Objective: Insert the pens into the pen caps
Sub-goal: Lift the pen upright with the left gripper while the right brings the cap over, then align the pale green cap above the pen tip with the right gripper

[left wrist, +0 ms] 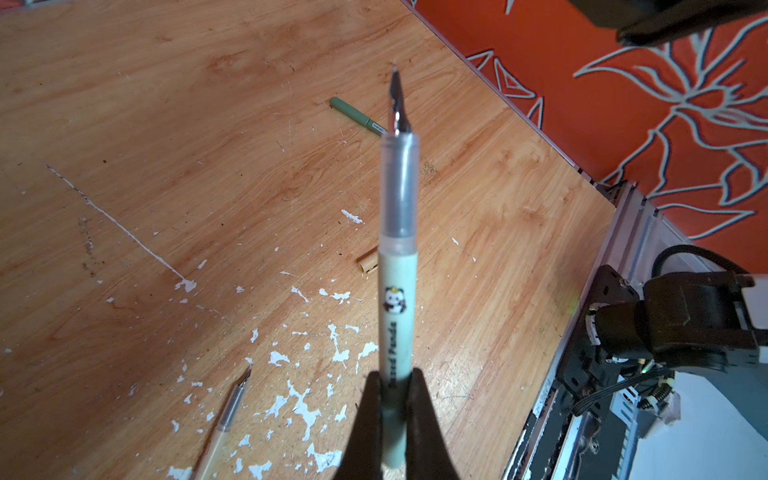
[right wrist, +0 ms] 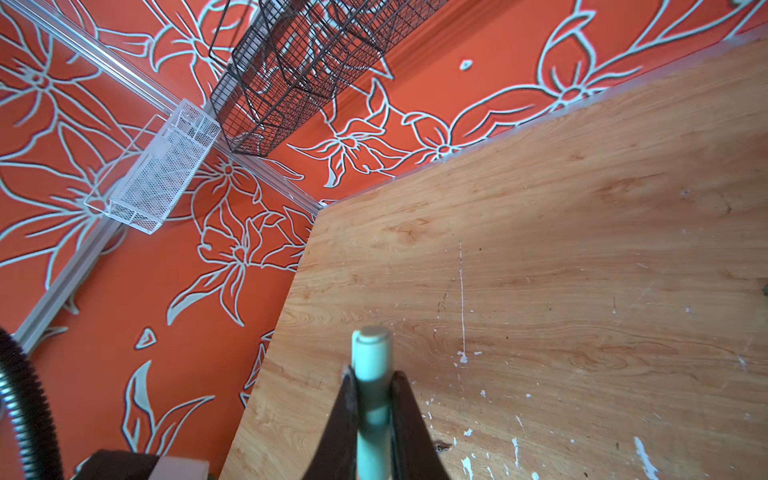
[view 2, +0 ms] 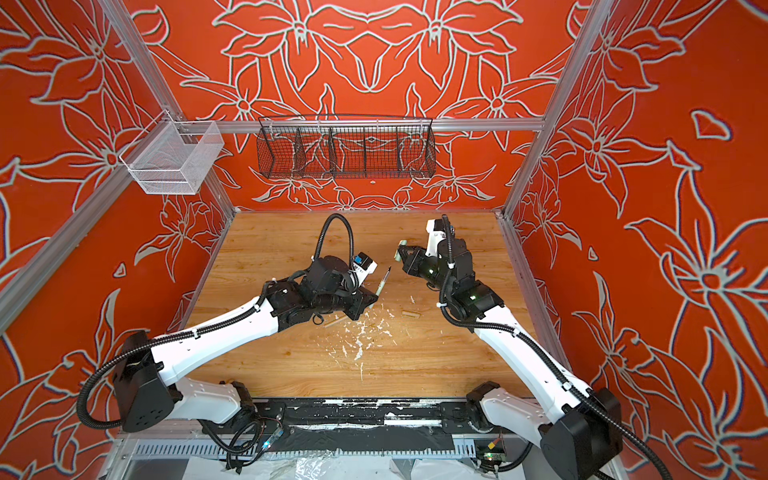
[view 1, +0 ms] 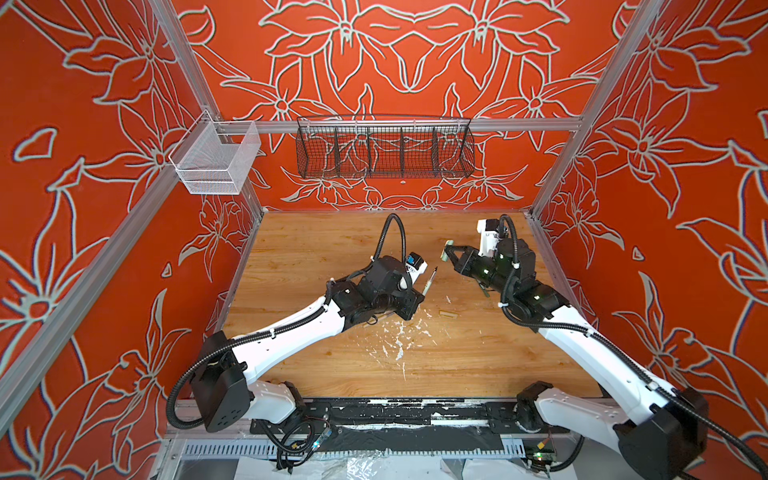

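Observation:
My left gripper (left wrist: 395, 395) is shut on the barrel of a pale mint pen (left wrist: 399, 270), whose bare dark nib points away from the jaws. In both top views this pen (view 1: 431, 281) (view 2: 384, 280) slants up toward my right gripper (view 1: 451, 254) (view 2: 403, 254). That gripper (right wrist: 372, 382) is shut on a pale green pen cap (right wrist: 372, 361) (view 1: 448, 248), held a short gap from the nib. A beige cap (left wrist: 368, 264) (view 1: 449, 313), a beige pen (left wrist: 226, 419) and a dark green pen (left wrist: 353, 111) lie on the wooden table (view 1: 332, 249).
White paint flecks (view 1: 399, 336) dot the table's middle front. A black wire basket (view 1: 384, 151) hangs on the back wall and a white mesh basket (view 1: 216, 160) on the left rail. Orange patterned walls close in three sides.

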You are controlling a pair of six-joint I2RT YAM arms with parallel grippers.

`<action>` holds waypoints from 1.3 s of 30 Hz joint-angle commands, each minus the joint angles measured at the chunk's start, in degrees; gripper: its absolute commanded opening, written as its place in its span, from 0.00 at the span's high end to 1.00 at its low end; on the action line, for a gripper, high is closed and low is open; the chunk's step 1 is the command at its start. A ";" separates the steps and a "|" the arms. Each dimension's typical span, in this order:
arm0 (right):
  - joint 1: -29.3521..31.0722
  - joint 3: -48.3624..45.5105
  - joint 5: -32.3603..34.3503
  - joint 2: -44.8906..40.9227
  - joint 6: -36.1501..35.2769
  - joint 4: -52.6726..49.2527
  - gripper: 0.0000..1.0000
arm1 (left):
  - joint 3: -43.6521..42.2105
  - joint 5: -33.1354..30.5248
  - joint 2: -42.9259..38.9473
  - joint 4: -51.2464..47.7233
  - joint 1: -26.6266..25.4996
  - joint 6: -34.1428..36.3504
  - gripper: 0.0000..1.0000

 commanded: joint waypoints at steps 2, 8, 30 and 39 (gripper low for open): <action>-0.16 -1.02 -1.55 0.81 1.85 5.93 0.92 | -0.18 1.51 -0.71 1.26 -0.48 0.77 1.00; -0.16 -0.80 -2.67 2.42 2.21 7.02 0.93 | 0.45 1.69 0.31 0.89 -0.56 1.08 1.00; -0.16 -3.16 -3.48 2.48 2.31 6.78 0.93 | 0.36 0.39 0.20 0.94 -0.57 1.95 1.00; -0.75 -4.50 -5.80 2.16 4.19 7.42 0.94 | 0.22 -1.57 1.04 0.76 -0.52 2.61 1.00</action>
